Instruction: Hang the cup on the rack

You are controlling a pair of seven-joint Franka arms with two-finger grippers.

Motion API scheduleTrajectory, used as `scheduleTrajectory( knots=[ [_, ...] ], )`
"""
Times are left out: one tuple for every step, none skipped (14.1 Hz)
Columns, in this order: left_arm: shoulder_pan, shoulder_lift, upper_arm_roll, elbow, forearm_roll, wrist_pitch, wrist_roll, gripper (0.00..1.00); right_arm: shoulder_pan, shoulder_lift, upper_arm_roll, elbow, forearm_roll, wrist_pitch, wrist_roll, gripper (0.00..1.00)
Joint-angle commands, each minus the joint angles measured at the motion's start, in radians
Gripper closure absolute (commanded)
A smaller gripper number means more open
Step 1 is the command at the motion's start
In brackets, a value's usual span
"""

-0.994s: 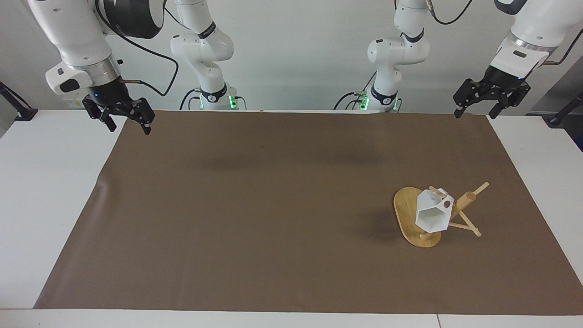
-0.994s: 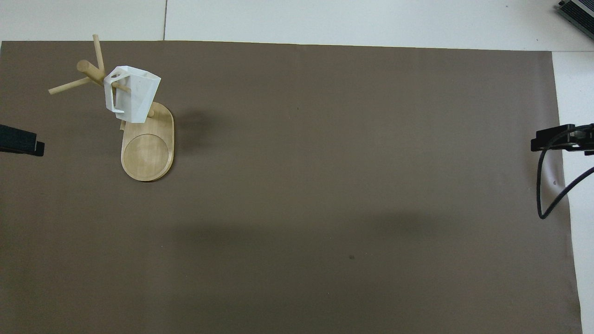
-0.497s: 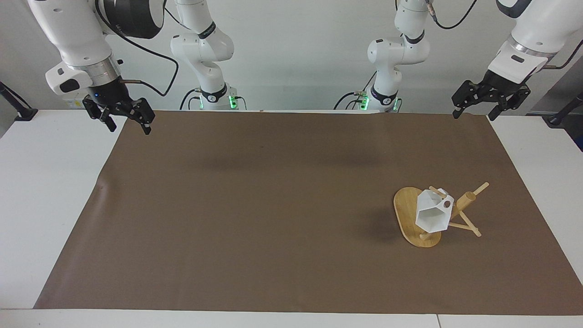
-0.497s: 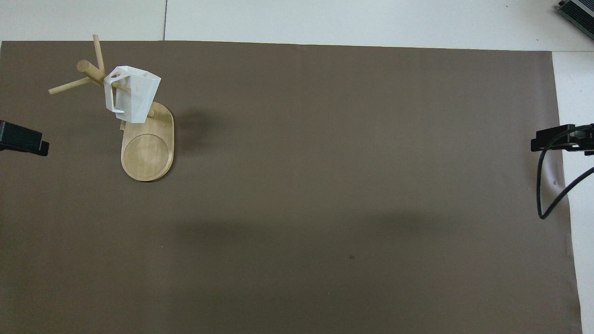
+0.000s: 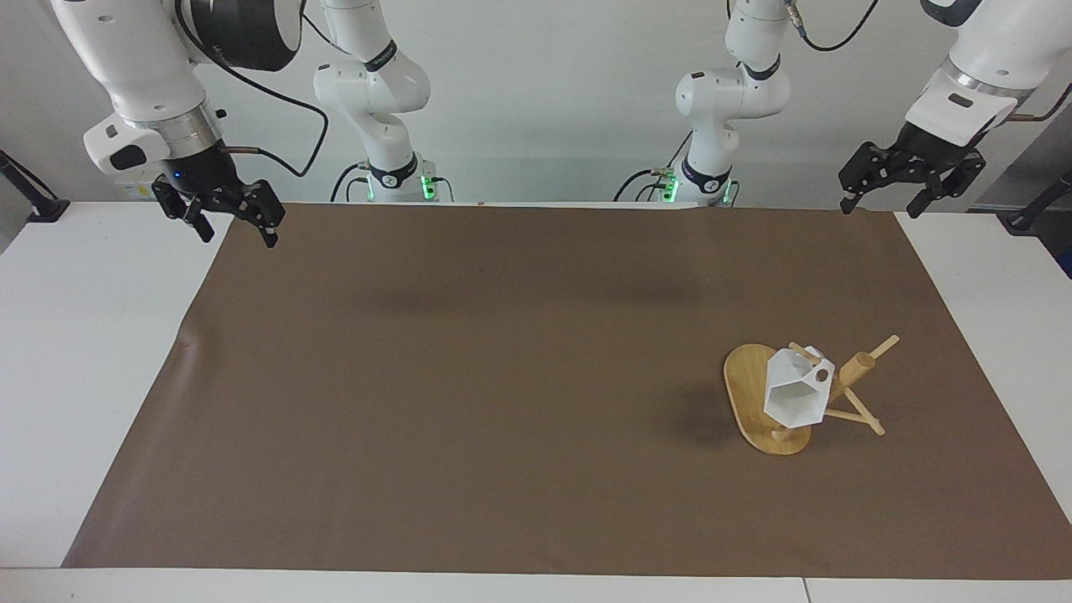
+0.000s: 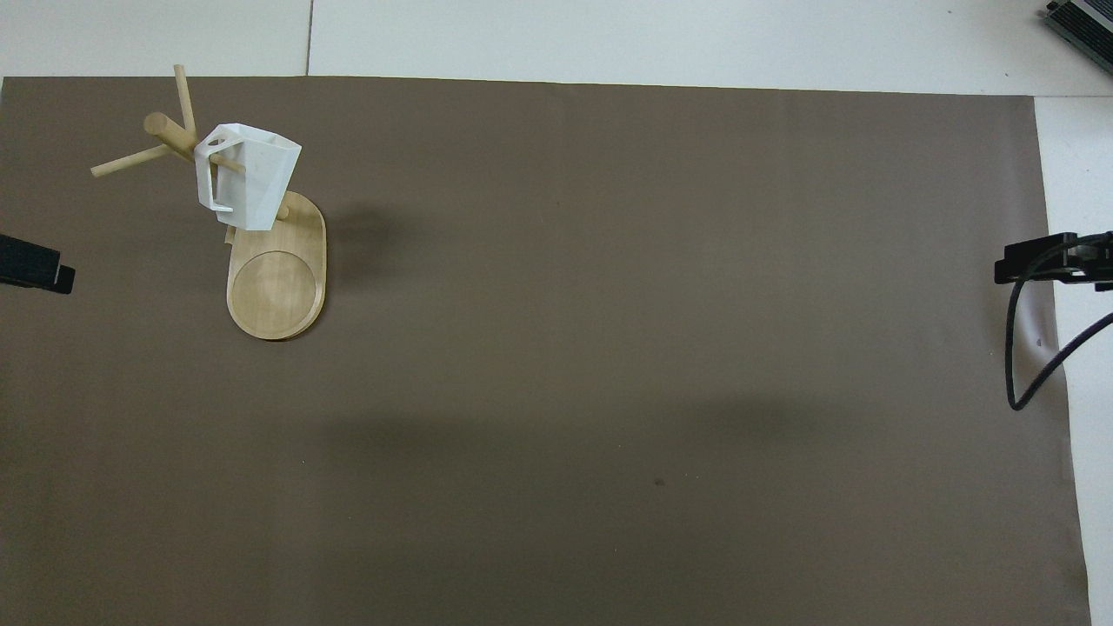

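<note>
1. The cup (image 5: 794,395) is seen hung on the rack (image 5: 751,394), a peg passed through the hole in its handle, its open mouth tilted away from the robots.
2. The rack is stood on the mat (image 5: 502,377), toward the left arm's end of the table (image 5: 75,335) and close to the edge farthest from the robots.
3. The left gripper (image 5: 906,173) is held in the air by the middle of the mat's edge at its own end, fingers wide and empty.
4. The right gripper (image 5: 219,210) is held over the middle of the mat's edge at the right arm's end, fingers wide and empty; this arm waits.
5. The left arm is the nearer to the cup, which lies well apart from its fingers, toward the table's farthest edge.
6. The task is judged done; no further grasp appears called for.
</note>
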State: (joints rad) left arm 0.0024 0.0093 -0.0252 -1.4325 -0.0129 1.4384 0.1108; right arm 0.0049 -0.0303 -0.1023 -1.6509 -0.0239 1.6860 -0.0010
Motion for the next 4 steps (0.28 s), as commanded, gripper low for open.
scheduleTrajectory(
  knots=[
    [-0.007, -0.015, 0.005, -0.016, 0.025, 0.005, 0.015, 0.0, -0.017, -0.014, 0.015, -0.007, 0.002, -0.017, 0.007, 0.0],
    [-0.007, -0.017, 0.005, -0.019, 0.025, 0.008, 0.013, 0.0, -0.017, -0.014, 0.015, -0.007, 0.002, -0.017, 0.007, 0.0],
    [-0.007, -0.017, 0.005, -0.019, 0.024, 0.008, 0.012, 0.0, -0.017, -0.014, 0.015, -0.007, 0.002, -0.017, 0.007, 0.0],
    [-0.007, -0.019, 0.005, -0.02, 0.024, 0.005, 0.012, 0.0, -0.017, -0.014, 0.015, -0.007, 0.002, -0.017, 0.007, 0.0]
  ],
)
